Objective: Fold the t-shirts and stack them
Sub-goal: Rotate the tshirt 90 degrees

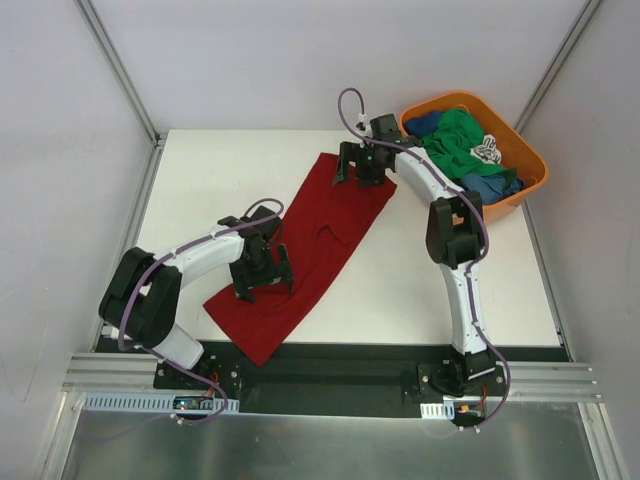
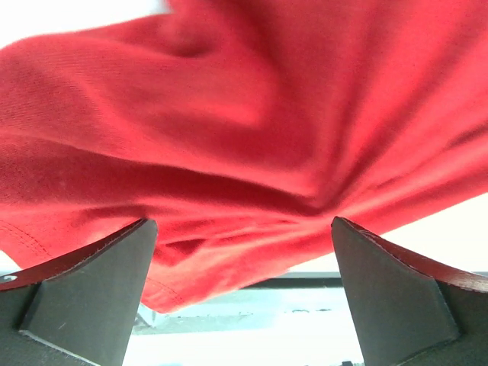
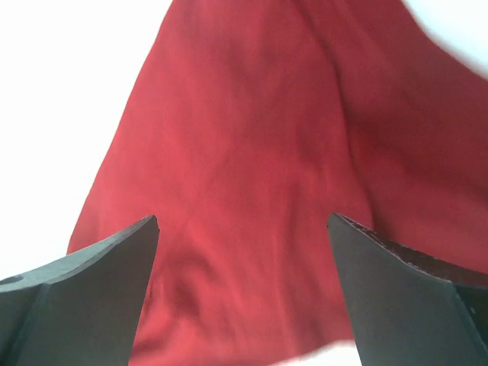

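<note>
A large dark red t-shirt (image 1: pixel 320 230) lies folded lengthwise in a long diagonal strip on the white table (image 1: pixel 220 180), from the near left to the far right. My left gripper (image 1: pixel 264 278) is open just above the shirt's near part; the cloth (image 2: pixel 252 130) fills its wrist view. My right gripper (image 1: pixel 357 168) is open over the shirt's far end; the cloth (image 3: pixel 252 191) lies between its fingers. Neither holds anything. A green t-shirt (image 1: pixel 458 140) and a blue t-shirt (image 1: pixel 490 185) are heaped in the orange tub (image 1: pixel 535 165).
The orange tub stands at the far right corner of the table. Metal frame posts (image 1: pixel 120 70) rise at the back corners. The table's near edge meets a black rail (image 1: pixel 330 362) by the arm bases.
</note>
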Controlling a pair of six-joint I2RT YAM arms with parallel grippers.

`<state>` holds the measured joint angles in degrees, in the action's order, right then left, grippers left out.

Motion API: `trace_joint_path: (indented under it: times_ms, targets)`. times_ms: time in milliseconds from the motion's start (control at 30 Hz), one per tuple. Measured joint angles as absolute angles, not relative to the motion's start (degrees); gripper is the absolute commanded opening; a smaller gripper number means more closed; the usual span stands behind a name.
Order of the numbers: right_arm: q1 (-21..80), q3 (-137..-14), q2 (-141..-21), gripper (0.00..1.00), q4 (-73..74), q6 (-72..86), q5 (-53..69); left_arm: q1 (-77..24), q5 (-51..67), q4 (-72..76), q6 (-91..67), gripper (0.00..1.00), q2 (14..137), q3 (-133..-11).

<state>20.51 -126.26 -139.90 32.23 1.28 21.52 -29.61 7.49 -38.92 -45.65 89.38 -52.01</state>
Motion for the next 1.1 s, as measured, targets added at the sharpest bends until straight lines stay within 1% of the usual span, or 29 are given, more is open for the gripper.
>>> trace_joint_path:
  times_ms: [67,167,267,333,433,500,567,800,967,1100]
  targets:
    - [20.6,-121.0,-134.9,0.97,33.0,0.6,20.8,-29.6,7.5,-39.3,-45.3,0.99,88.0,-52.9]
    - [21.3,-107.2,-123.4,0.97,32.6,0.4,20.5,-29.6,8.0,-39.3,-44.0,0.99,86.3,-55.0]
    - [24.9,-95.6,-113.1,0.97,32.4,0.8,20.1,-29.7,9.9,-38.8,-42.3,1.00,86.3,-55.9]
    - [29.1,-92.7,-110.7,0.97,32.2,1.6,20.4,-30.1,11.1,-38.9,-40.8,0.99,86.5,-55.9]
    - [34.6,-90.8,-111.2,0.97,31.2,3.6,21.8,-31.7,14.1,-38.8,-38.2,0.99,87.5,-55.9]
    - [37.1,-90.4,-112.9,0.97,31.1,5.1,22.9,-32.7,16.2,-38.5,-36.6,0.99,88.4,-55.9]
    - [37.4,-90.4,-115.1,0.97,31.1,6.1,23.3,-33.4,18.1,-37.9,-35.7,0.99,89.3,-55.7]
    - [34.3,-92.6,-121.5,0.97,33.8,6.9,20.7,-33.4,22.8,-34.9,-34.6,0.99,95.8,-55.4]
    - [31.4,-100.5,-126.4,0.97,37.6,6.7,20.0,-33.4,27.4,-35.0,-34.9,0.99,100.9,-59.5]
    - [28.0,-113.1,-134.0,0.97,41.2,4.4,20.9,-33.6,30.0,-34.7,-35.4,0.99,106.0,-65.4]
